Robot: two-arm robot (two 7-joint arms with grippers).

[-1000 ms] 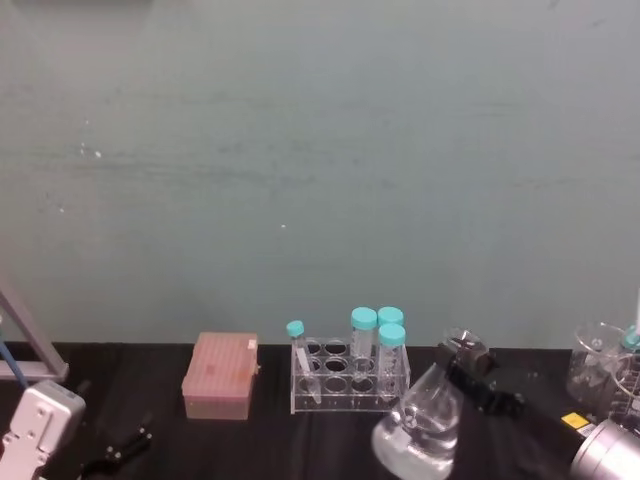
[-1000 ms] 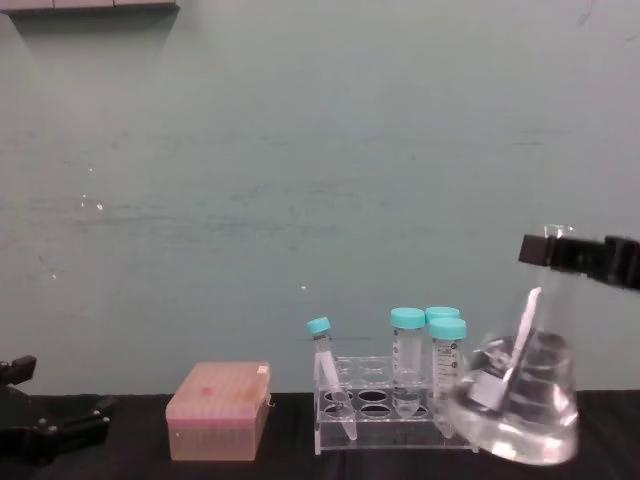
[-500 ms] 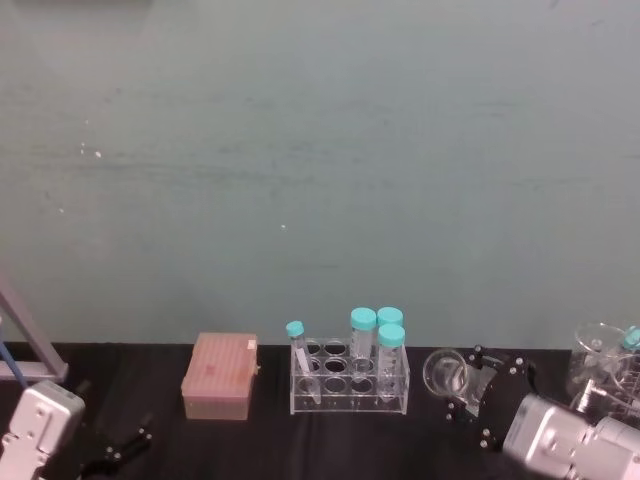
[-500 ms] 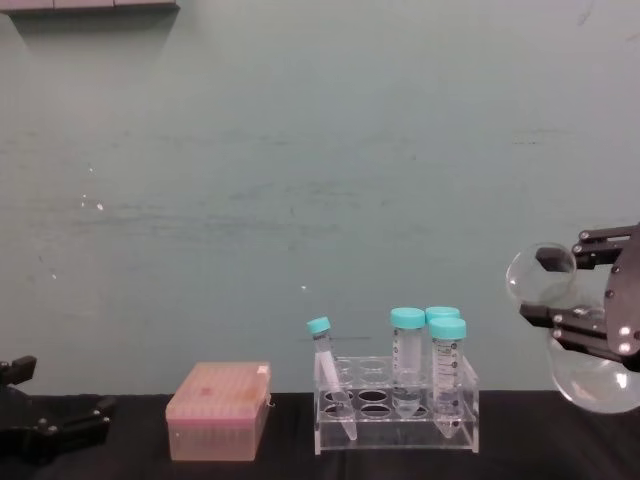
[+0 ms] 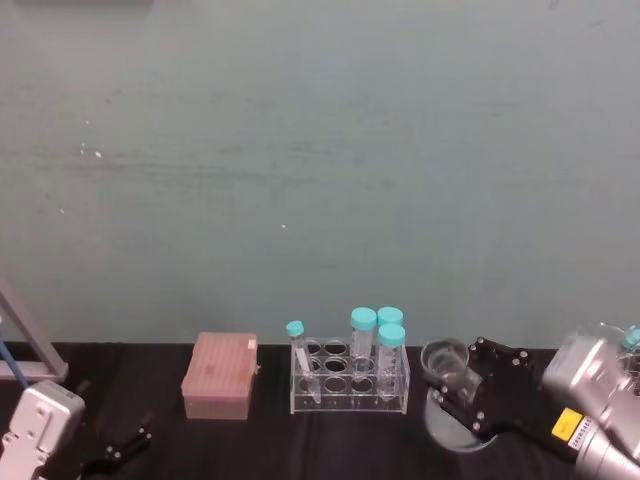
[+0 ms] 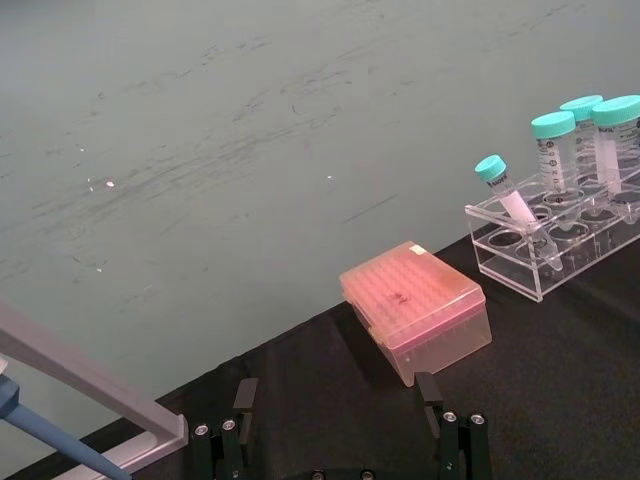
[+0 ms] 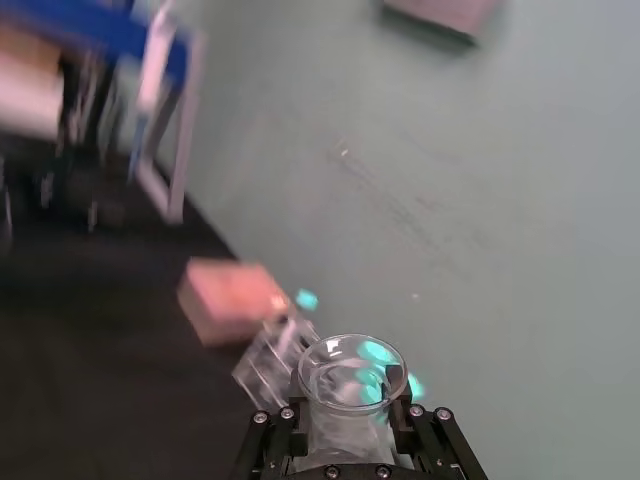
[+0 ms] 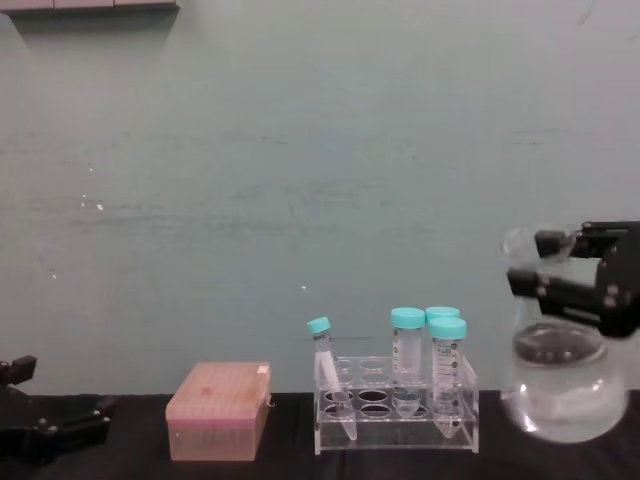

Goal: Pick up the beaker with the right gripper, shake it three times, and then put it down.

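Beaker (image 8: 562, 392) neck behind right hand (image 8: 537, 262)

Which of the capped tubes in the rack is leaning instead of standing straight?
The small thin tube at the left end of the rack: it tilts with its cap leftward, while the three fatter tubes stand upright.

Beaker (image 8: 560, 390) clear, glossy glass; right pincer (image 8: 546, 264) matt black. Tube rack (image 8: 395, 428) shiny see-through plastic w/ teal plastic caps (image 8: 408, 318). Pink box (image 8: 218, 412) semi-clear plastic, counter (image 8: 290, 448) matt black.

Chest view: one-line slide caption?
Right gripper clamps the conical flask by its neck, tilted beside the tube rack.
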